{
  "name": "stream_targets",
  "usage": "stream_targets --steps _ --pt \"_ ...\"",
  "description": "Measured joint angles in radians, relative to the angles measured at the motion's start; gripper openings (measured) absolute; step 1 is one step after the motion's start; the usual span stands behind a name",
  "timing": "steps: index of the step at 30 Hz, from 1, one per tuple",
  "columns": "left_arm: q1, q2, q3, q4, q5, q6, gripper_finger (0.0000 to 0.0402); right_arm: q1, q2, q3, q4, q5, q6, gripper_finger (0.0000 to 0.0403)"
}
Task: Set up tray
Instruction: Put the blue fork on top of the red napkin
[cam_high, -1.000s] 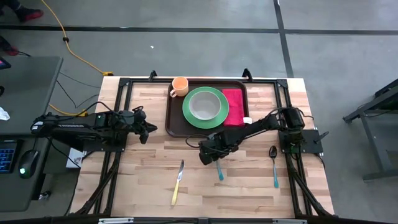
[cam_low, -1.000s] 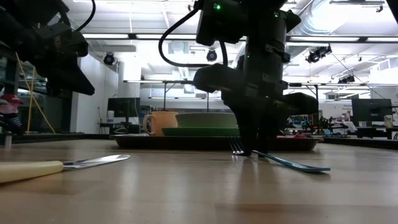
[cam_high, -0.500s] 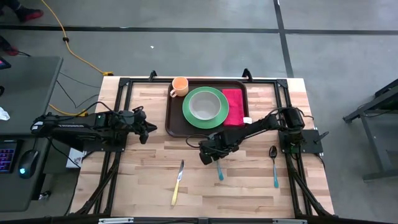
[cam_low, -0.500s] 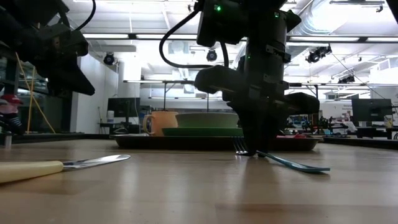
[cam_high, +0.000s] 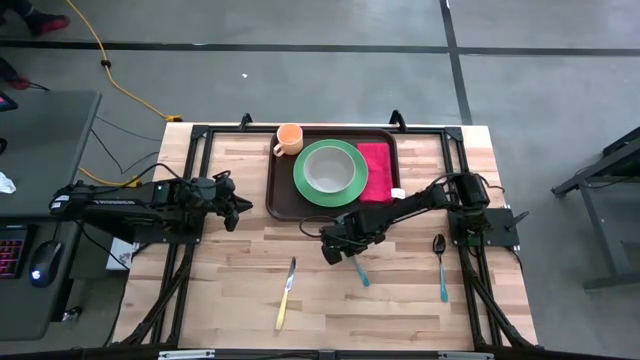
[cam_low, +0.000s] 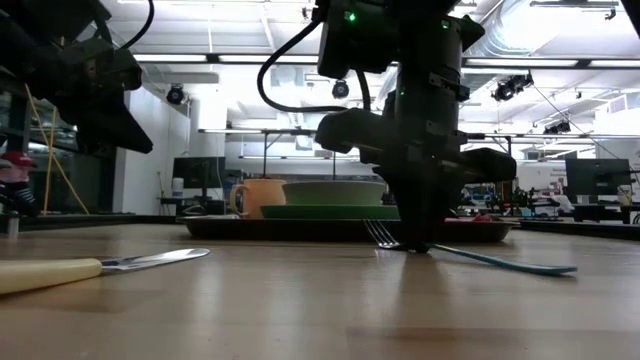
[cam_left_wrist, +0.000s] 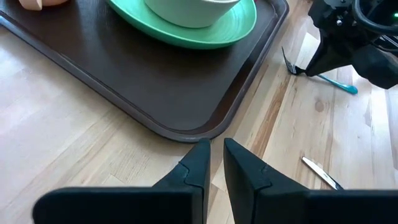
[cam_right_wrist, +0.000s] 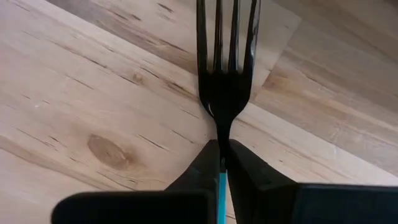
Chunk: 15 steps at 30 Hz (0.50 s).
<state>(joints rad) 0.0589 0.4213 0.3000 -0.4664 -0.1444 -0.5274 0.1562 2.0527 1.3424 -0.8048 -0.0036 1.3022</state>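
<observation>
Now right tool (cam_high: 343, 252) pinches the teal-handled metal fork (cam_right_wrist: 225, 68) at its neck, mid-surface (tines flat); lift level toward the dark brown rectangular plastic tray (cam_high: 282, 190).

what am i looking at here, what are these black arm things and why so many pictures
These are two robot arms at a wooden table, each ending in a two-finger claw. Four cameras film the same moment: one above the table, one at table height, and one on each wrist.

From above, the left claw hangs idle left of the tray, with a narrow gap between its fingers. The right claw is shut on the neck of a fork with a blue handle; its wrist camera shows the tines sticking out past the fingers.

The tray holds a green plate with a bowl, an orange mug and a red napkin. A knife and a spoon lie on the table.
</observation>
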Motion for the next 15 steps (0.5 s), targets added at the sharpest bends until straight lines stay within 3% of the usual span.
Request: stream_targets --steps 15 --pt "0.000 0.000 0.000 -0.009 0.000 0.000 0.0076 0.001 -0.020 -0.001 -0.094 -0.014 -0.013 0.0002"
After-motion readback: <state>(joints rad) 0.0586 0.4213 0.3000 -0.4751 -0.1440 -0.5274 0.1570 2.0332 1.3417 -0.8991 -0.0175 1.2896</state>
